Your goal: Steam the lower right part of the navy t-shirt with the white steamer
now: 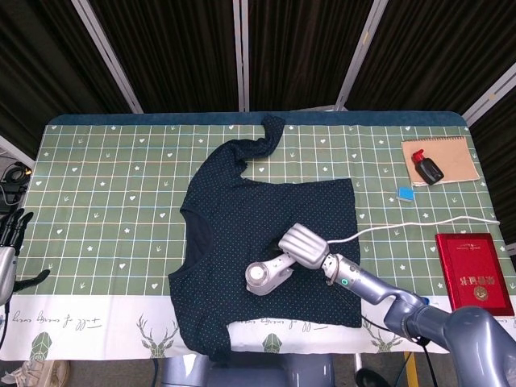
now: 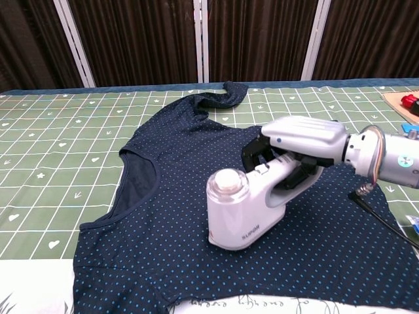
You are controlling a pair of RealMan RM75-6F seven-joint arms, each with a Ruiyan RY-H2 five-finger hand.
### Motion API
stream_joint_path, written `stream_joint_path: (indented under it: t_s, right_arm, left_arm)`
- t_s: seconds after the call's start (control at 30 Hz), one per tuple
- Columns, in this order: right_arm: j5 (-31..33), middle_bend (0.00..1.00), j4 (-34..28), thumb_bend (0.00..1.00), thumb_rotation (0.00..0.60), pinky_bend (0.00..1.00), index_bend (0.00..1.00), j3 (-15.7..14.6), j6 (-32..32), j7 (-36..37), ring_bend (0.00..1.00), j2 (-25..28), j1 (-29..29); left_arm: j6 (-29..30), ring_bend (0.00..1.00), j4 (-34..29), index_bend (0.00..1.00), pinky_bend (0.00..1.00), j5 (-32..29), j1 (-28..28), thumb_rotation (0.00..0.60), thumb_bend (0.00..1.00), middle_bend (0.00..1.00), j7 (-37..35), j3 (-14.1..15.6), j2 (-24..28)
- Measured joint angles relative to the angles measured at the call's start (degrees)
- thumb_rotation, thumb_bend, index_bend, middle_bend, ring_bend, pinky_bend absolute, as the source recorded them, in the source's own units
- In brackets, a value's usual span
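The navy dotted t-shirt (image 1: 242, 218) (image 2: 183, 163) lies flat across the middle of the table, neck hole to the left. My right hand (image 1: 303, 245) (image 2: 298, 140) grips the handle of the white steamer (image 1: 268, 276) (image 2: 242, 209). The steamer's head sits low over the shirt near the front edge, touching or almost touching the fabric. Its white cord (image 1: 403, 226) trails off to the right. At the far left edge, beside the table, my left hand (image 1: 10, 238) hangs with its fingers apart and nothing in it.
A tan notebook (image 1: 447, 164) with a black-and-red object (image 1: 426, 167) on it lies at the back right. A small blue piece (image 1: 405, 193) sits nearby, and a red book (image 1: 473, 272) lies at the right edge. A green checked cloth (image 1: 105, 193) covers the table.
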Motion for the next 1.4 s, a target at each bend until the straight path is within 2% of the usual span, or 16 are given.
stream_joint_path:
  t_s: [0.37, 0.43, 0.5, 0.57, 0.77, 0.9, 1.1, 1.4]
  right_arm:
    - [-1.21, 0.68, 10.34, 0.86, 0.6, 0.95, 0.83, -2.81, 4.28, 3.42, 0.72, -2.99, -2.52]
    - [-1.21, 0.68, 12.21, 0.81, 0.6, 0.95, 0.82, -3.15, 5.25, 4.26, 0.72, -3.4, -3.2]
    - [-1.13, 0.68, 14.2, 0.7, 0.6, 0.94, 0.8, -3.45, 6.14, 5.11, 0.72, -3.73, -3.94]
    - [-1.03, 0.68, 16.02, 0.63, 0.6, 0.94, 0.8, -3.71, 6.72, 5.68, 0.72, -3.95, -4.59]
    - [-0.42, 0.68, 23.24, 0.59, 0.6, 0.94, 0.8, -4.49, 8.42, 6.86, 0.72, -4.51, -7.31]
    - [0.28, 0.68, 27.45, 0.47, 0.6, 0.94, 0.8, -4.98, 8.87, 9.41, 0.72, -4.65, -9.18]
    - [0.16, 0.69, 30.23, 0.43, 0.6, 0.94, 0.79, -6.22, 10.07, 12.26, 0.72, -5.28, -10.65]
    - [-1.48, 0.69, 29.6, 0.42, 0.6, 0.94, 0.79, -7.32, 12.04, 11.32, 0.73, -7.23, -9.93]
  left_arm:
    - [-0.1, 0.0, 0.06, 0.0, 0.0, -0.23, -0.07, 0.6, 0.0, 0.0, 0.22, 0.03, -0.27]
    - [-0.09, 0.0, 0.07, 0.0, 0.0, -0.23, -0.07, 0.6, 0.0, 0.0, 0.28, 0.04, -0.28]
    - [-0.15, 0.0, 0.09, 0.0, 0.0, -0.23, -0.1, 0.6, 0.0, 0.0, 0.41, 0.08, -0.33]
    - [-0.26, 0.0, 0.04, 0.0, 0.0, -0.24, -0.13, 0.6, 0.0, 0.0, 0.39, 0.12, -0.35]
    - [-0.29, 0.0, -0.02, 0.0, 0.0, -0.13, -0.23, 0.6, 0.0, 0.0, 0.61, 0.17, -0.43]
    - [-0.22, 0.0, -0.2, 0.0, 0.0, 0.01, -0.21, 0.6, 0.0, 0.0, 0.7, 0.27, -0.45]
    - [-0.11, 0.0, -0.39, 0.0, 0.0, 0.3, -0.19, 0.6, 0.0, 0.0, 0.58, 0.39, -0.4]
    - [0.01, 0.0, -0.61, 0.0, 0.0, 0.32, -0.12, 0.6, 0.0, 0.0, 0.12, 0.36, -0.21]
